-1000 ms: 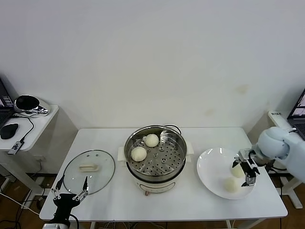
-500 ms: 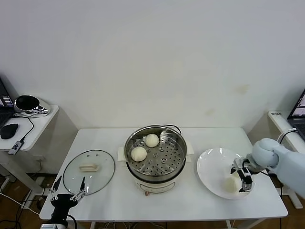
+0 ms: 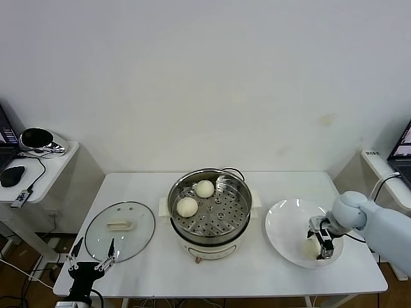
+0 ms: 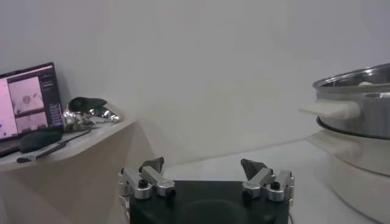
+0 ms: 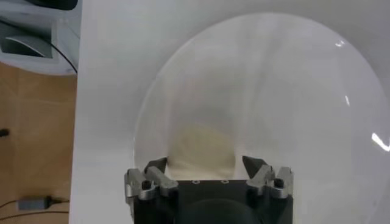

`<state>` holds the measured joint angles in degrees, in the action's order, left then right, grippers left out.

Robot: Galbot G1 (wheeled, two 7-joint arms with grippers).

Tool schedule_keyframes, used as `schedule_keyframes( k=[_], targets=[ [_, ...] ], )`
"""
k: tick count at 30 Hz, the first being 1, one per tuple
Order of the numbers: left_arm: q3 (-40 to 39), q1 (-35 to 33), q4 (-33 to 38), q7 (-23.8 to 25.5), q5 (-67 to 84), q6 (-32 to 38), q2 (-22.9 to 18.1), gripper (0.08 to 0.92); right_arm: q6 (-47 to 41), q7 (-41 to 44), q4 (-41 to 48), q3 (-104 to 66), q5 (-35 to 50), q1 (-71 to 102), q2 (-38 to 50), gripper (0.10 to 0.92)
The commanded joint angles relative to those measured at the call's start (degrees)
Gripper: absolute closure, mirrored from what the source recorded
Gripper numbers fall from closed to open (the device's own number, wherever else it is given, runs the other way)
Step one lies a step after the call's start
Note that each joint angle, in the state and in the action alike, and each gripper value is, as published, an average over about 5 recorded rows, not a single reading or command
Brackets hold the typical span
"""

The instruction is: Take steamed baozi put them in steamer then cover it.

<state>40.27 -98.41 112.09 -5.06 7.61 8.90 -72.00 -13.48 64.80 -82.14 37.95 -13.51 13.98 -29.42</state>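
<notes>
Right gripper (image 3: 319,244), at lower right, fingers straddling one baozi (image 5: 203,148) on the white plate (image 3: 286,232), neither clearly clamped nor released; left gripper (image 3: 92,264) spread wide, lower left.

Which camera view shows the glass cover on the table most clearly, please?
The head view: the whole cover lies flat left of the steamer, handle up. Neither wrist view shows the cover.
</notes>
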Motion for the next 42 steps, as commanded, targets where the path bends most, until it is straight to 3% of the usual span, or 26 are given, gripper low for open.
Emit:
schedule_keyframes(
  k=[1,6,17,24,34,42],
  targets=[
    [0.1,0.0,0.0,0.0,0.0,0.0,0.0,0.177,-0.1,0.1,0.0,-0.3,0.1,-0.5,-0.1,0.389],
    [0.1,0.1,0.0,0.0,0.0,0.1,0.1,0.177,-0.1,1.6,-1.2,1.4,2.5,-5.3,1.2,0.426],
    [-0.1,0.7,0.0,0.0,0.1,0.0,0.7,0.177,0.3,8.0,-1.9,10.3,13.5,-30.5,0.6,0.429],
    [-0.3,0.8,-0.1,0.0,0.3,0.0,0.9,0.177,0.0,7.7,-1.3,20.6,20.6,-48.3,-8.0,0.423],
    [0.0,0.9,0.0,-0.1,0.6,0.1,0.7,0.177,3.1,2.3,-2.6,28.5,29.7,-53.0,-22.5,0.425],
    [1.5,0.0,0.2,-0.1,0.9,0.6,0.5,0.177,12.4,0.4,-2.2,33.2,26.8,-50.3,-31.4,0.418]
  ],
)
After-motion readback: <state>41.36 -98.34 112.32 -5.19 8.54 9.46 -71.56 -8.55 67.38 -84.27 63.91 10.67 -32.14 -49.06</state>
